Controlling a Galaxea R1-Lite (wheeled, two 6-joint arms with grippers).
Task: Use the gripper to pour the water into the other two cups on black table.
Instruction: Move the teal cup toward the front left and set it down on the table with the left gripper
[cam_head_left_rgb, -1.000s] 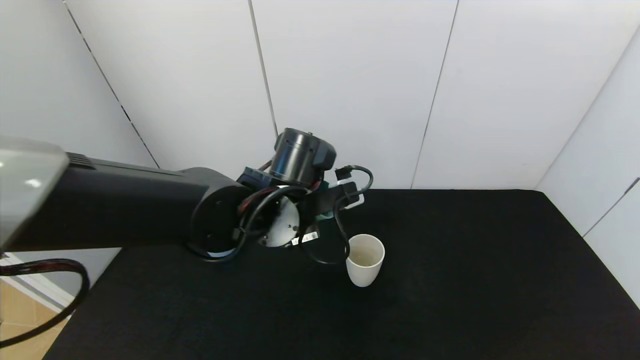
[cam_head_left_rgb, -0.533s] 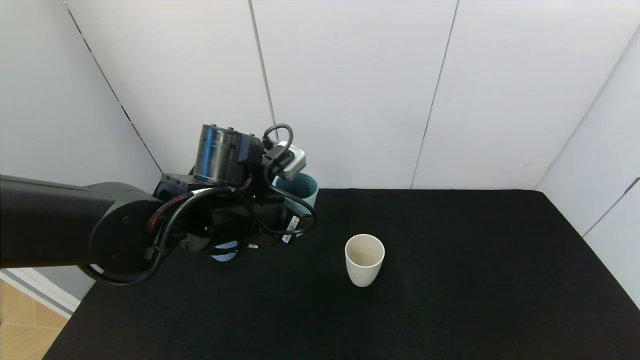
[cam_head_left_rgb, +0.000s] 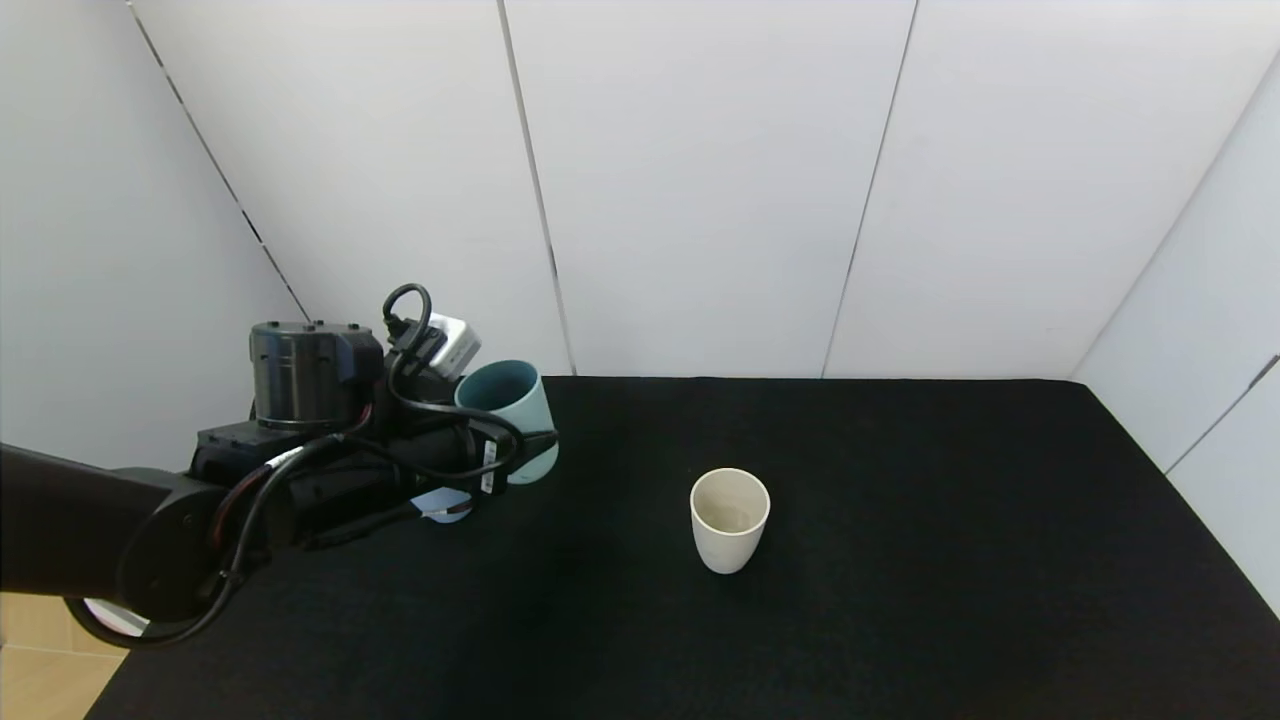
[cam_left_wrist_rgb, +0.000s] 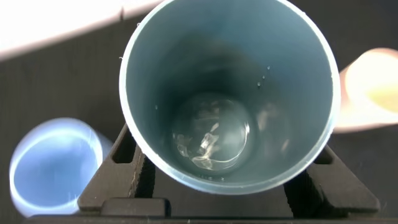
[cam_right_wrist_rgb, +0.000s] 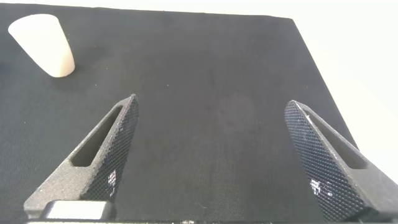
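My left gripper (cam_head_left_rgb: 505, 440) is shut on a teal-green tumbler (cam_head_left_rgb: 508, 418), held nearly upright and low over the far left of the black table (cam_head_left_rgb: 900, 560). In the left wrist view the teal tumbler (cam_left_wrist_rgb: 230, 93) holds a little water at its bottom. The light blue cup (cam_head_left_rgb: 440, 503) stands beneath my left arm, mostly hidden; it also shows in the left wrist view (cam_left_wrist_rgb: 53, 165). The cream-white cup (cam_head_left_rgb: 730, 520) stands upright mid-table, right of the gripper. My right gripper (cam_right_wrist_rgb: 211, 118) is open and empty above the table, out of the head view.
White wall panels (cam_head_left_rgb: 700, 180) close the table at the back and right. The table's left edge runs close under my left arm. The cream-white cup shows far off in the right wrist view (cam_right_wrist_rgb: 43, 43).
My left arm has swung left, away from the cream-white cup, and turned the teal tumbler from tipped back to nearly upright. The cream-white cup has not moved.
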